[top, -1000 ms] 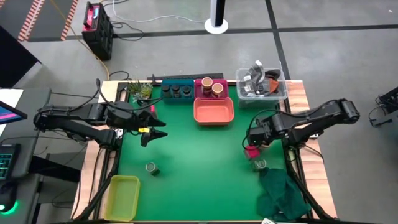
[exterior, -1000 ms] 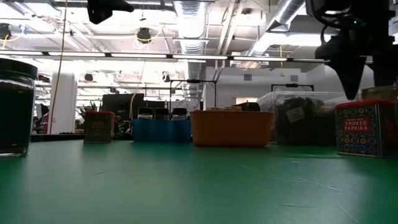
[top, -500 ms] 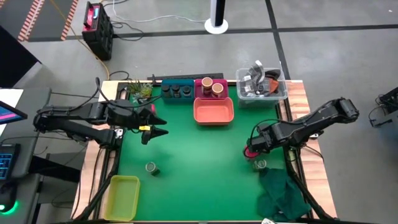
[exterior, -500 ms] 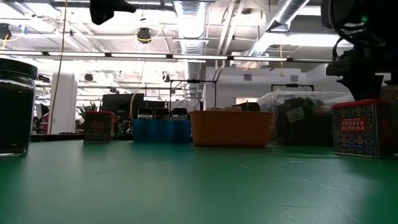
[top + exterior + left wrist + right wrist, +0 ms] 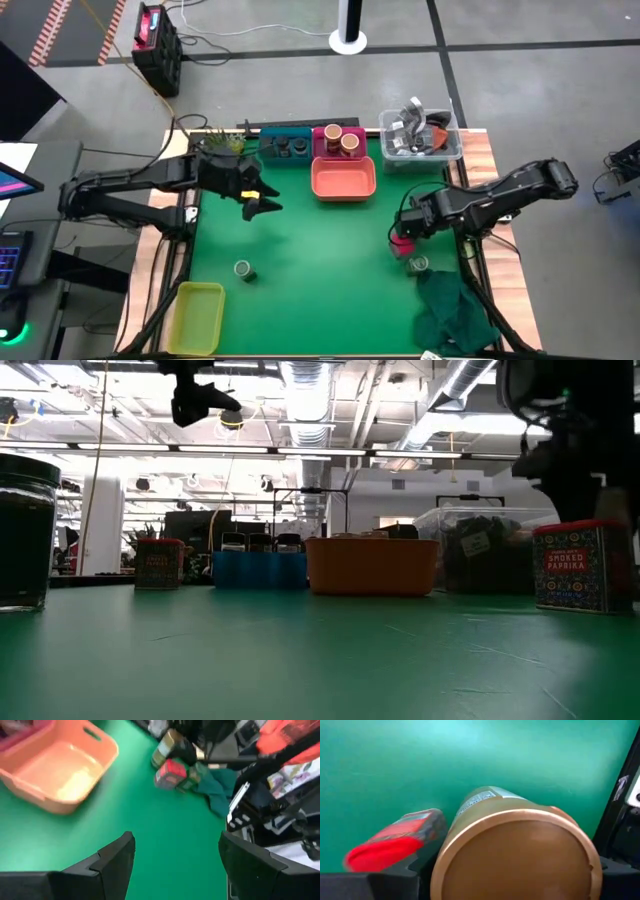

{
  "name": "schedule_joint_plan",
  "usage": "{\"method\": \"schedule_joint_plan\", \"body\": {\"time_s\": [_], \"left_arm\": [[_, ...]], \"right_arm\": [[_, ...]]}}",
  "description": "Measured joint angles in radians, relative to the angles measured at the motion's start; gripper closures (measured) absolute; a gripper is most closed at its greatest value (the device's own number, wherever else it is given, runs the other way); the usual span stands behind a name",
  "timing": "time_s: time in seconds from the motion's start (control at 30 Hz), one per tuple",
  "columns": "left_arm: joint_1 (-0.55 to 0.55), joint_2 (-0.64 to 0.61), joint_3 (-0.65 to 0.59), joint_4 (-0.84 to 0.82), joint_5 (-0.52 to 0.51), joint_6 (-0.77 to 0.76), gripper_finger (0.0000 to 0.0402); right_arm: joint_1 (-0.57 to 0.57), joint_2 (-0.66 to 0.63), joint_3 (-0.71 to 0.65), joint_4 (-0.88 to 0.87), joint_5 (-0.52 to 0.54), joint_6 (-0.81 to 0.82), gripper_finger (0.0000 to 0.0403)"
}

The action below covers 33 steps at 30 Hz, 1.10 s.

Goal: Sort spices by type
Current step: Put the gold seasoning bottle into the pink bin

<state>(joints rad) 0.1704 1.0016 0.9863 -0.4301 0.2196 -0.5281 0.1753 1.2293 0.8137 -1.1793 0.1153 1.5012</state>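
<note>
My right gripper (image 5: 408, 224) hovers near the table's right edge, shut on a tan-topped round jar (image 5: 515, 845), which the gripper hides in the high view. A pink square box (image 5: 402, 243) stands on the mat just below it, also in the low view (image 5: 585, 565). A green-topped clear jar (image 5: 418, 265) stands beside the box. A dark round jar (image 5: 243, 270) stands alone at near left. My left gripper (image 5: 264, 205) hangs open above the mat left of centre (image 5: 175, 855), touching nothing. My right gripper pinches the tan-topped jar between its two fingers (image 5: 395, 880), which lie on opposite sides of the body just behind the lid (image 5: 520, 860). The jar lies along the fingers, lid toward the wrist and base toward the mat. It is tilted with its base close to the mat.
Along the far edge sit a teal tray with dark jars (image 5: 285, 147), a magenta tray with tan-topped jars (image 5: 338, 140), an orange tray (image 5: 344, 180) and a clear tub (image 5: 420, 135). A yellow tray (image 5: 198, 315) and a green cloth (image 5: 455, 310) lie at the near corners.
My left gripper has moved toward the table's right and far edges, still open. My right gripper came down and closed on the tan-topped jar beside the pink box; the box has slid slightly along the mat.
</note>
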Motion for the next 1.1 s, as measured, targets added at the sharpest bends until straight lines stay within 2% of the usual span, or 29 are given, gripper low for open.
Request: {"method": "schedule_joint_plan", "body": {"time_s": [0.17, 0.37, 0.57, 0.73, 0.93, 1.1], "left_arm": [[0.092, -0.001, 0.0, 0.042, 0.022, 0.061, 0.013], [0.24, 0.045, 0.0, 0.021, 0.138, 0.126, 0.013], [0.335, 0.09, 0.0, 0.051, 0.217, 0.148, 0.013], [0.345, 0.093, 0.0, 0.059, 0.239, 0.176, 0.013], [0.345, 0.091, 0.05, 0.011, 0.24, 0.199, 0.013], [0.345, 0.09, 0.111, -0.039, 0.239, 0.24, 0.013]], "right_arm": [[-0.05, 0.0, 0.116, -0.069, 0.053, -0.079, 0.01], [-0.192, 0.045, 0.292, -0.076, 0.098, -0.305, 0.01], [-0.303, 0.199, 0.519, 0.036, 0.126, -0.588, 0.01], [-0.408, 0.365, 0.692, 0.136, 0.122, -0.829, 0.01], [-0.54, 0.521, 0.854, 0.199, 0.054, -1.0, 0.0097], [-0.6, 0.652, 0.966, 0.233, -0.048, -1.11, 0.0096]]}}
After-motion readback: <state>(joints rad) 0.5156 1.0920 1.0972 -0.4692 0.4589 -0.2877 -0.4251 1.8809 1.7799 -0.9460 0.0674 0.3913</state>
